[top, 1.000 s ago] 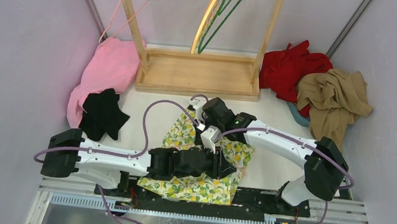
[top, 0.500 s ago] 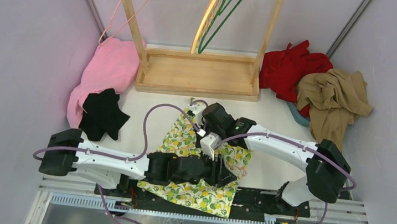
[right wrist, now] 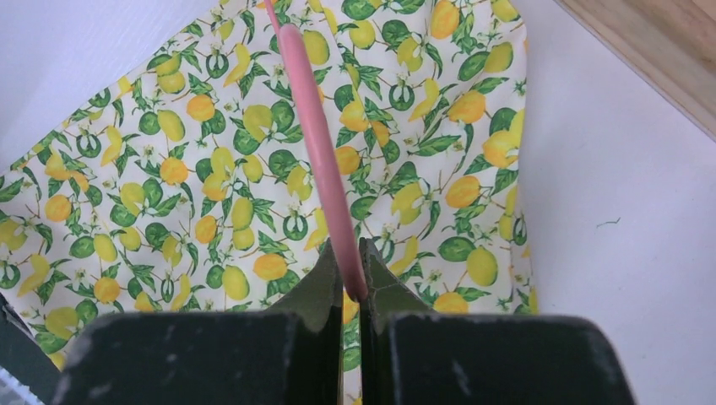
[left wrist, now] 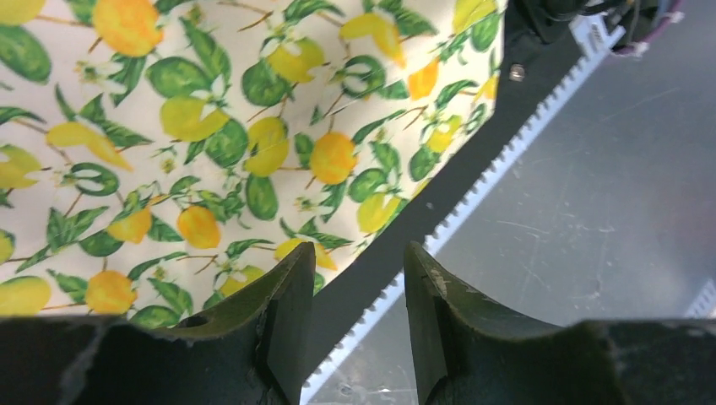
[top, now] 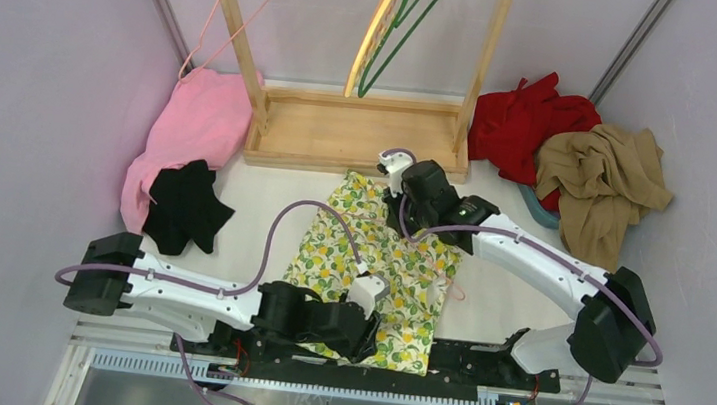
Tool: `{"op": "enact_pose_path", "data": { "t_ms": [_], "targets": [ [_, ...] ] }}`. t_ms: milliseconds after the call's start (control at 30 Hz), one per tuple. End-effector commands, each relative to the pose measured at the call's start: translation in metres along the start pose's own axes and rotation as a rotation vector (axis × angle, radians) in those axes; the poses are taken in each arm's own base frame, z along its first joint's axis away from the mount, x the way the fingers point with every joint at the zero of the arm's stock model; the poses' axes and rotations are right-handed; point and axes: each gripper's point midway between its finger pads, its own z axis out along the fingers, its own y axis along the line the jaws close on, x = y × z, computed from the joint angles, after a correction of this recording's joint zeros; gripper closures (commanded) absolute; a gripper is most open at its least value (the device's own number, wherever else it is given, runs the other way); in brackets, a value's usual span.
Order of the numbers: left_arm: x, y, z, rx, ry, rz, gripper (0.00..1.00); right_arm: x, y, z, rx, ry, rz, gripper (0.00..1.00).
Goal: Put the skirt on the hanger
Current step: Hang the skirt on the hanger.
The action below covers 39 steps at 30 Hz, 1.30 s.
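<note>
We are taking the wooden rack [top: 356, 137] as our landmark. The skirt [top: 369, 254] is lying spread flat just in front of the rack's base, with its near hem reaching away toward the arms. To the rack's right, a red garment [top: 519, 124] and a tan garment [top: 599, 173] are sitting heaped together. To its left, a pink cloth [top: 192, 125] and a black cloth [top: 183, 204] are lying.

The hanger [right wrist: 308, 135] is running above the skirt's printed face, and we cannot tell whether it is touching the cloth. The right gripper [right wrist: 350, 253], close in front of the rack's base, is pinching the hanger's pink bar between closed fingers. The left gripper [left wrist: 359, 266] is hovering at the hem farthest from the rack, its jaws apart with nothing between them.

We are judging the loose skirt to be the main risk. With nothing pinning it, a push from the hanger could slide or bunch the fabric instead of entering the waist. The thin bar could also twist in so narrow a pinch. A left grasp at the very hem could miss, or catch only one layer.

We are counting:
- one rack
- two arms
- five garments: the skirt, one red, one tan, one pink and one black
- four hangers: the held one, a pale pink wire hanger [top: 223, 17] by the rack's left post, an orange-yellow hanger [top: 378, 24] and a green hanger [top: 409, 22] on its top rail
</note>
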Motion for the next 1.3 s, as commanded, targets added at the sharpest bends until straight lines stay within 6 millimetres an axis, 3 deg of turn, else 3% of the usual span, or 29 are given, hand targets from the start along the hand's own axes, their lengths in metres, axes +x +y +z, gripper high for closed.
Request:
{"op": "enact_pose_path", "data": {
  "t_ms": [0, 300, 600, 733, 1067, 1267],
  "targets": [
    [-0.002, 0.031, 0.008, -0.106, -0.059, 0.017, 0.51, -0.02, 0.009, 0.004, -0.053, -0.036, -0.03, 0.99],
    [-0.041, 0.042, -0.007, -0.081, -0.294, -0.034, 0.5, 0.018, 0.02, 0.013, -0.128, 0.021, 0.008, 0.99],
    [-0.035, 0.05, 0.01, -0.122, -0.267, -0.052, 0.53, 0.041, 0.037, 0.004, -0.224, 0.066, 0.023, 0.99],
    [-0.034, 0.062, 0.008, -0.151, -0.299, -0.106, 0.57, 0.05, 0.043, -0.006, -0.256, 0.071, 0.027, 0.99],
    [-0.037, 0.068, -0.002, -0.183, -0.311, -0.106, 0.58, 0.064, 0.061, -0.03, -0.297, 0.057, 0.023, 0.99],
    [-0.035, 0.061, 0.003, -0.158, -0.29, -0.098, 0.58, 0.044, 0.067, -0.05, -0.277, -0.02, 0.015, 0.99]
  ]
}}
